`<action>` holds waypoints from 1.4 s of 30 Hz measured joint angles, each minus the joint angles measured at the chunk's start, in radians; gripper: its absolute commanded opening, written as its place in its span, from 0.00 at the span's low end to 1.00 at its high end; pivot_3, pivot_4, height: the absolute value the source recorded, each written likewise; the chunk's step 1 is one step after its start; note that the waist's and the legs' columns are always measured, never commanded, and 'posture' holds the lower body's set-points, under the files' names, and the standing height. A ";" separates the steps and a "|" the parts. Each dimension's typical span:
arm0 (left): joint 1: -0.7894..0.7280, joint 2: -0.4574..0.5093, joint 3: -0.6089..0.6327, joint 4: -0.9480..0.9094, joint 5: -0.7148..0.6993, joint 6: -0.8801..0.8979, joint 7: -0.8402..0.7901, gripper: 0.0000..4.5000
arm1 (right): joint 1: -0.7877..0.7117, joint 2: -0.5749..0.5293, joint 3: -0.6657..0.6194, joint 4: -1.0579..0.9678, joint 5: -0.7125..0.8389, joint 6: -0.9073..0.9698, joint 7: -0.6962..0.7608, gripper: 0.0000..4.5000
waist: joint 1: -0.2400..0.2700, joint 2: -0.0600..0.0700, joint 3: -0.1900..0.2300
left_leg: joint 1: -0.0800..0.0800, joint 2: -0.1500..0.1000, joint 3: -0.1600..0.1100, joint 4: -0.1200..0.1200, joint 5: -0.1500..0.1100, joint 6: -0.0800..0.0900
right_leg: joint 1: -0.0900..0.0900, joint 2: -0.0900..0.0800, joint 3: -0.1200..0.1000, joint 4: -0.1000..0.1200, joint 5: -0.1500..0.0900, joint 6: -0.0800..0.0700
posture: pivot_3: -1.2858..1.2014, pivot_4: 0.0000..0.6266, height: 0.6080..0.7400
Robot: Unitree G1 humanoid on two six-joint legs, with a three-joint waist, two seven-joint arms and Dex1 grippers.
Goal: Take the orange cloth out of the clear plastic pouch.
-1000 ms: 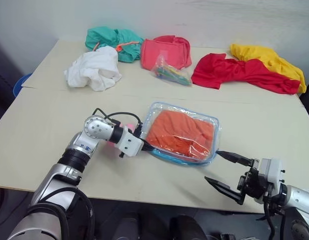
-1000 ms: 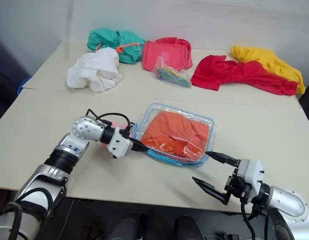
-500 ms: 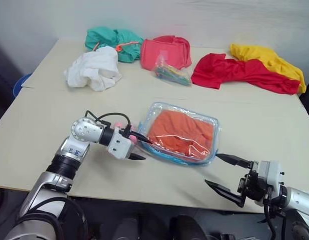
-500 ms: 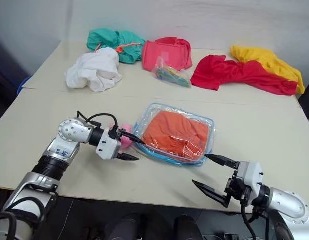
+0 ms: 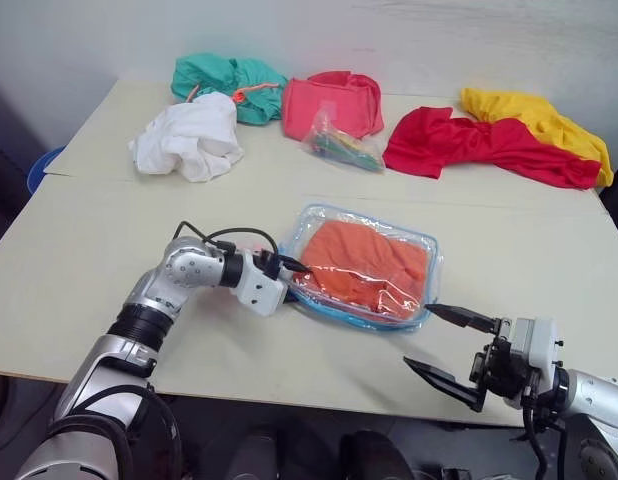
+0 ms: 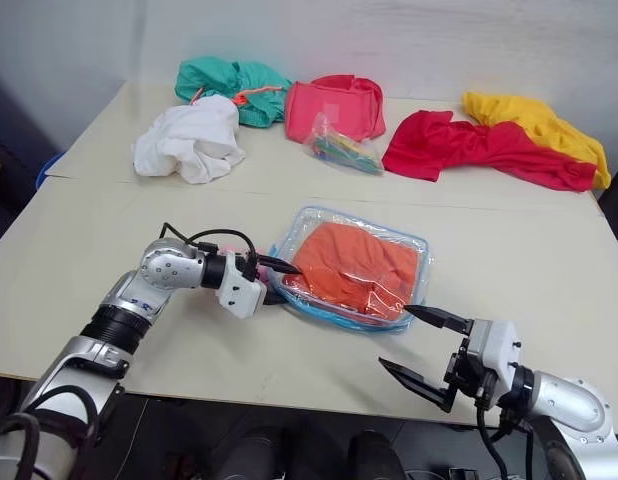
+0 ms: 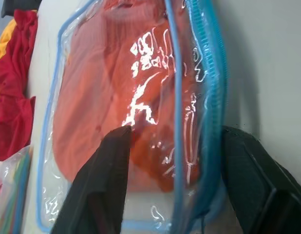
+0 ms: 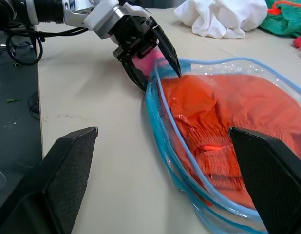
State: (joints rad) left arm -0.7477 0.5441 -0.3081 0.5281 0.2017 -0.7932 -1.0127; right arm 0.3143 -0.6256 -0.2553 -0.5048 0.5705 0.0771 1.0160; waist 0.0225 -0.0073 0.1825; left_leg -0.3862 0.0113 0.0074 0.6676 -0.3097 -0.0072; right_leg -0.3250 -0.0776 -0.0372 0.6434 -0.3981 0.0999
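The left gripper (image 5: 292,283) sits at the left end of the clear plastic pouch (image 5: 429,275), its black fingers parted and straddling the pouch's blue-trimmed edge; whether they press the plastic I cannot tell. In the left eye view the pouch lies flat near the middle of the pale table (image 5: 79,250), with the orange cloth (image 5: 364,262) bunched inside it. The right gripper (image 5: 451,347) hangs spread wide inside the table's near edge, just short of the pouch's near right corner, touching nothing. Along the far side lie a white cloth (image 5: 187,137), a teal cloth (image 5: 224,80), a coral-pink cloth (image 5: 334,100), a small clear bag of colourful items (image 5: 341,145), a red cloth (image 5: 479,145) and a yellow cloth (image 5: 534,122), all well apart from the pouch. Bare tabletop surrounds the pouch on every side but the left, where a pink thing lies.

In the left wrist view one finger (image 7: 104,185) lies over the glossy film and the other (image 7: 250,180) outside the ribbed zipper.

In the right wrist view the pouch's rim stands wavy, and something pink (image 8: 146,67) shows between the left gripper's fingers.
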 measured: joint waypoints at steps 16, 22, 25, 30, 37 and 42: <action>0.069 -0.022 -0.001 -0.163 -0.297 0.437 -0.191 0.01 | 0.006 -0.031 0.034 -0.026 0.000 0.028 0.002 1.00 | -0.002 0.000 0.000 | 0.000 0.000 0.000 0.000 0.000 0.000 | 0.000 0.000 0.002 0.000 0.000 0.000 | 0.52 0.24 1.00; 0.088 -0.065 0.046 -0.323 -0.419 0.850 -0.153 0.01 | -0.095 -0.047 0.197 -0.160 0.006 0.238 -0.126 1.00 | -0.004 0.000 0.000 | 0.000 0.001 -0.002 0.001 0.000 0.000 | 0.000 0.000 0.003 0.001 0.000 0.000 | 0.52 0.24 1.00; 0.092 -0.070 0.058 -0.402 -0.448 1.008 -0.119 0.01 | -0.161 -0.023 0.277 -0.166 -0.018 0.338 -0.221 1.00 | -0.004 0.000 0.000 | -0.001 0.000 -0.002 0.001 0.000 0.000 | 0.000 0.000 0.003 0.000 0.000 0.000 | 0.52 0.24 1.00; 0.112 -0.065 0.058 -0.456 -0.450 1.080 -0.110 0.01 | -0.283 0.068 0.360 -0.143 -0.120 0.413 -0.392 1.00 | -0.009 0.000 0.000 | -0.001 0.000 -0.002 0.000 0.000 -0.001 | -0.001 0.000 0.004 0.000 0.000 0.000 | 0.52 0.24 1.00; 0.120 -0.058 0.060 -0.456 -0.442 1.076 -0.109 0.01 | -0.405 0.036 0.400 -0.078 -0.315 0.431 -0.488 1.00 | -0.015 0.001 0.000 | -0.001 0.000 -0.002 0.000 0.000 -0.001 | -0.002 0.000 0.004 0.001 0.000 0.000 | 0.52 0.24 1.00; 0.126 -0.060 0.059 -0.456 -0.435 1.076 -0.109 0.01 | -0.434 0.007 0.488 -0.039 -0.414 0.445 -0.477 1.00 | -0.024 0.001 0.000 | -0.001 0.000 -0.001 -0.001 0.000 -0.001 | -0.002 0.000 0.004 0.001 0.000 0.000 | 0.52 0.24 1.00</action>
State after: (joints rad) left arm -0.6213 0.4839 -0.2492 0.0725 -0.2332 0.2832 -1.1219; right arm -0.1198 -0.6185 0.2331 -0.5443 0.1569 0.5223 0.5391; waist -0.0010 -0.0067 0.1821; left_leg -0.3876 0.0114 0.0059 0.6665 -0.3093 -0.0078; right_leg -0.3270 -0.0772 -0.0331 0.6440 -0.3982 0.0999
